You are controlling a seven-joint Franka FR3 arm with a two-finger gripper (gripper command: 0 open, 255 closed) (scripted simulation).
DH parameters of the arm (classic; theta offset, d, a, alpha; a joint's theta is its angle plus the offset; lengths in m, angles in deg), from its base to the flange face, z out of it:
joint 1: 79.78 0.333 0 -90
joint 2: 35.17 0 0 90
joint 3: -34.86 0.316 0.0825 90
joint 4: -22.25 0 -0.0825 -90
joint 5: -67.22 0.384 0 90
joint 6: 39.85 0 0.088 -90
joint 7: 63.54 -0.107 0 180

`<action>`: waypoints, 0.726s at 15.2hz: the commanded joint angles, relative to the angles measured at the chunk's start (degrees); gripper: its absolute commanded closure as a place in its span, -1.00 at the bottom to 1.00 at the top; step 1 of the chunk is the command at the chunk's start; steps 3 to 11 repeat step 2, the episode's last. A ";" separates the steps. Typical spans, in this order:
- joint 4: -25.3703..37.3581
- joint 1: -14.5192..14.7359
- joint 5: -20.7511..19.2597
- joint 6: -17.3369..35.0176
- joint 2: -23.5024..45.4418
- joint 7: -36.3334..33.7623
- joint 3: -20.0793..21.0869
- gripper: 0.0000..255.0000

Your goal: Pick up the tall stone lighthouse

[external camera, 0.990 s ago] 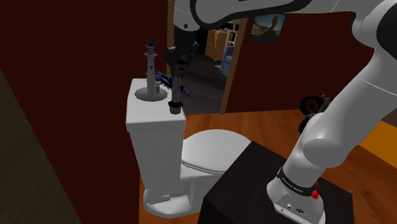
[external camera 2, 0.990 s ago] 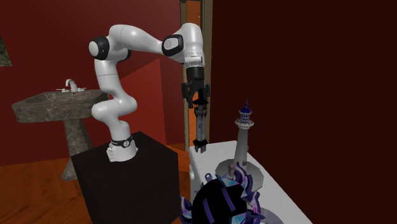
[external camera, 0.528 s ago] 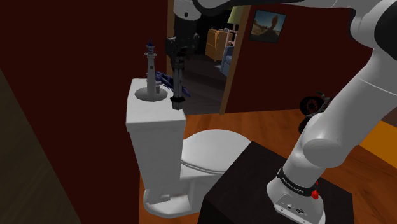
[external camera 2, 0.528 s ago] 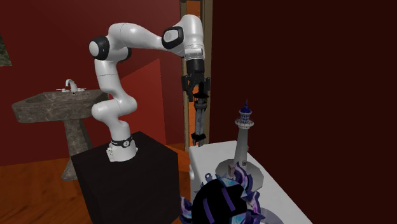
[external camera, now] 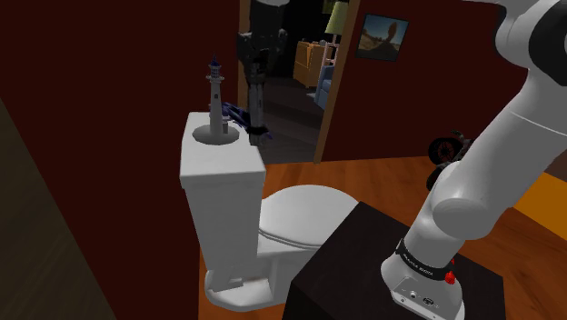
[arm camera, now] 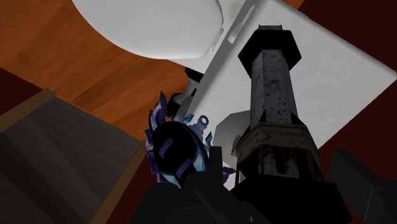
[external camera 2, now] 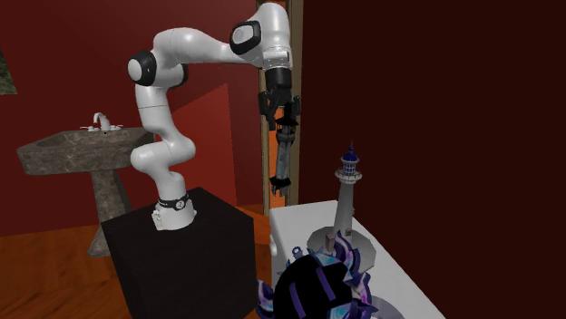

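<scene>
Above a smooth white toilet tank [external camera: 218, 159], the hand [external camera 2: 282, 125] clamps a mottled grey, seemingly octagonal stone lighthouse [arm camera: 270, 95]

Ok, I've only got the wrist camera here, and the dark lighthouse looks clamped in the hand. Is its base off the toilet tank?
Observer: Yes. In the second exterior view the dark lighthouse hangs base down from the hand, its base clear of the tank lid.
Operator: Anything else standing on that lid?
Observer: A paler lighthouse with a blue top stands upright there, apart from the held one.
Operator: And what's beyond the arm?
Observer: A stone sink on a pedestal, past the black stand.
</scene>
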 commanded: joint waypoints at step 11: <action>0.99 0.02 0.01 -0.93 0.06 0.12 0.05 1.00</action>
